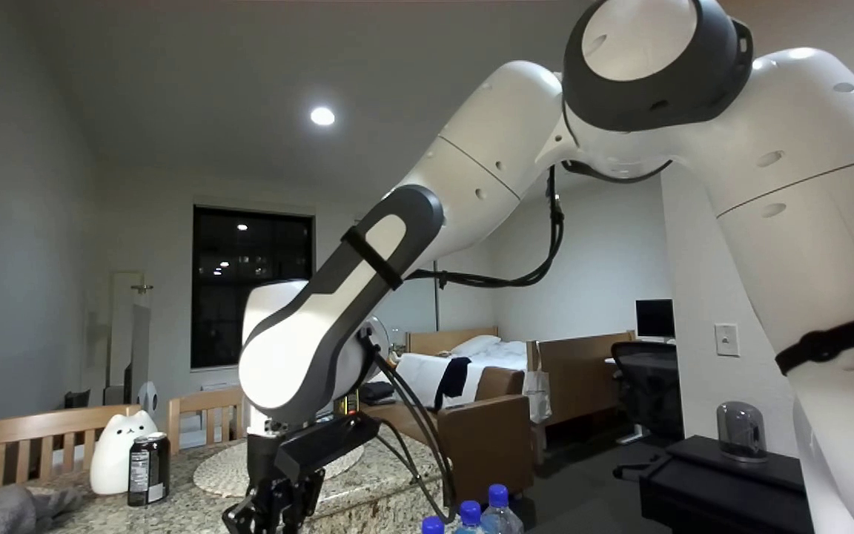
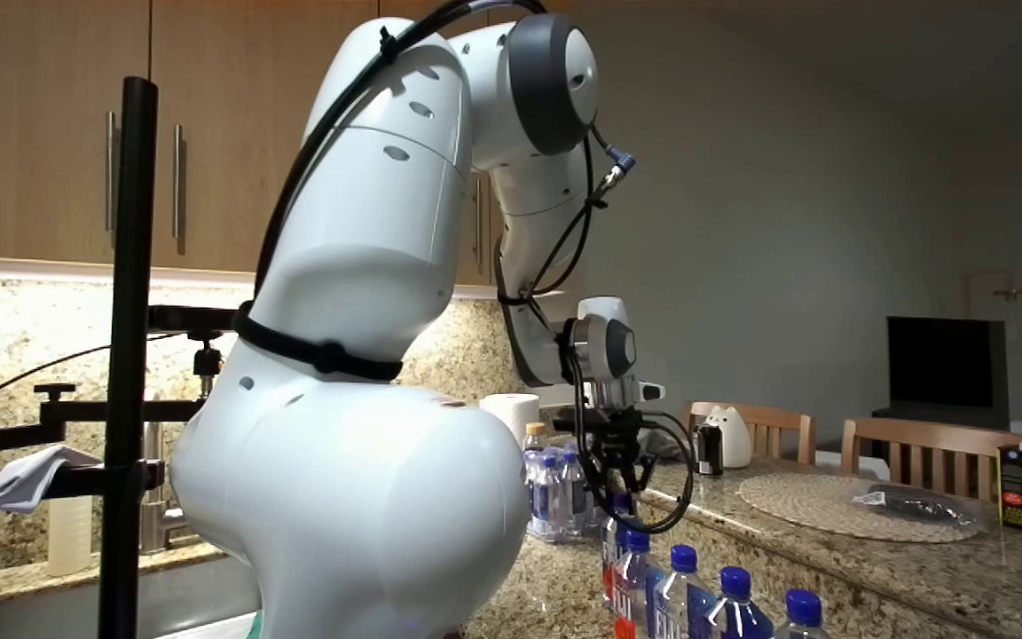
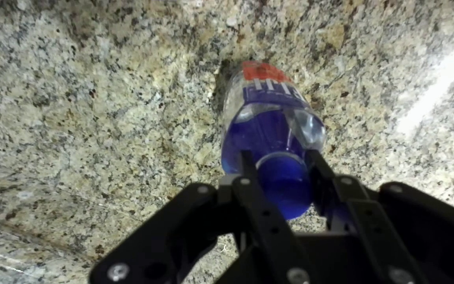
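the tool (image 3: pixel 280 157) is pinched in pretty narrow on the top of a water bottle (image 3: pixel 268 122), hugging the blue cap (image 3: pixel 284 185) from both sides. in an exterior view that bottle looks like it's at the far end of a row of similar bottles (image 2: pixel 684 595), roughly upright. can't tell if its base is down on the granite surface (image 3: pixel 112 98) or a little off it, that part's hidden.

what'd worry me: the cap is round and looks smooth, and it's a really high spot to hold, so any quick move could get the bottle swinging and maybe slipping out. if the cap isn't screwed on tight, twisting might loosen it too. then the neighbors, they're close enough that a sideways nudge could tip one into the next. also that drooping cable (image 2: pixel 689 477) hangs in a loop near the caps in the row, so i'd guess it could snag on one. and the raised surface (image 2: pixel 963 568) is right beside all this, so a low sideways swing could knock the bottle against its edge.
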